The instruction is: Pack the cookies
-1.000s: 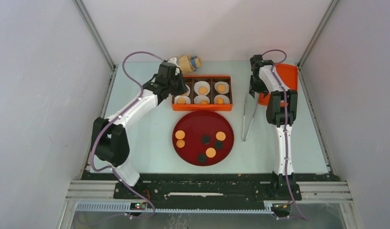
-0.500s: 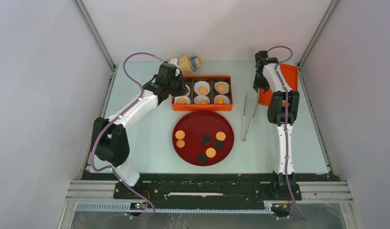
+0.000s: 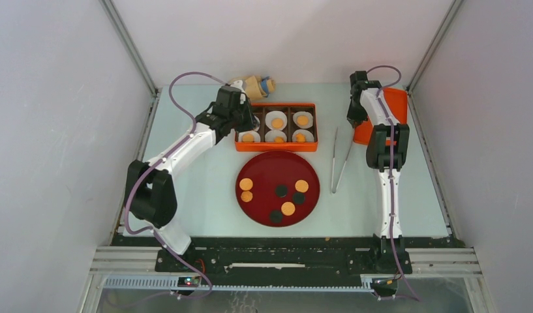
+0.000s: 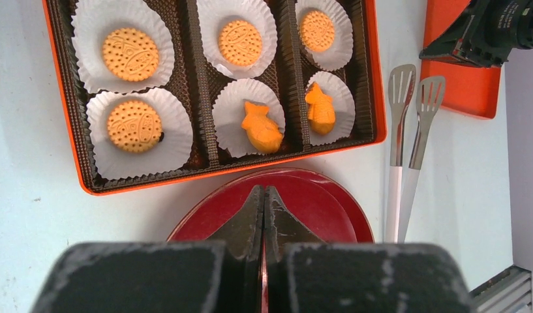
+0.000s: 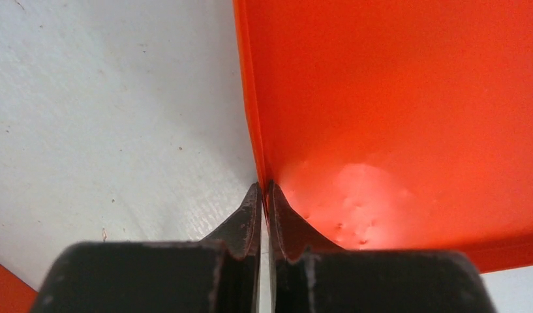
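The orange box [image 3: 276,149] holds six white liners, each with one of the cookies: round tan discs [image 4: 130,54] and two fish-shaped orange ones [image 4: 261,128]. More round cookies [image 3: 246,184] lie on the red plate [image 3: 267,176]. My left gripper [image 4: 263,190] is shut and empty, hovering by the box's left end with its tips seen over the plate's rim. My right gripper [image 5: 264,186] is shut on the thin left edge of the orange lid [image 5: 394,98] at the back right.
Several dark round discs [image 3: 281,190] share the plate with the cookies. Metal tongs [image 3: 338,160] lie on the table between the box and the lid [image 3: 395,104]. A tan and blue bundle [image 3: 258,85] sits behind the box.
My right gripper moved from the tongs' top end back to the lid's edge and closed on it. The tongs now lie free on the table. The left arm stayed put.
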Motion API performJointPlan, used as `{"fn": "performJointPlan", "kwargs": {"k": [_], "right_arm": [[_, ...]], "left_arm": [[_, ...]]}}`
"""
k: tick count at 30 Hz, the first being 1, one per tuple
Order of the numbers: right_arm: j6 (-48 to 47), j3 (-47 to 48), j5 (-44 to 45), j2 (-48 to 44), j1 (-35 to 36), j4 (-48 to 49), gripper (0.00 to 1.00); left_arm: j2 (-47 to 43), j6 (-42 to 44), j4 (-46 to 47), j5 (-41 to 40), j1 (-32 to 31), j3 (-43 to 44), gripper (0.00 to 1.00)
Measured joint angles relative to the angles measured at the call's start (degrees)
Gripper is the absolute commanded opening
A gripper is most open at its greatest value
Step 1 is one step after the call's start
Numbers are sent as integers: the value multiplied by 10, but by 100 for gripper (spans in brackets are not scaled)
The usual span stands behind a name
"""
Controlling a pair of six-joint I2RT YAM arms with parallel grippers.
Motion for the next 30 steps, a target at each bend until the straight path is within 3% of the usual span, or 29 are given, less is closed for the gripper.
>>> {"fn": "performJointPlan", "kwargs": {"k": [3, 18, 24, 30], "right_arm": [[1, -14, 2, -8, 0, 11, 0], [-42, -53, 50, -68, -25, 31, 0], [-59, -122, 53, -141, -2, 56, 0], [-68, -258, 37, -251, 65, 94, 0]], "left_arm": [[1, -2, 0, 1, 0, 0, 0], [22, -1, -6, 0, 0, 1, 2], [41, -3, 4, 25, 1, 1, 3], [63, -21, 53, 90, 11, 0, 8]]}}
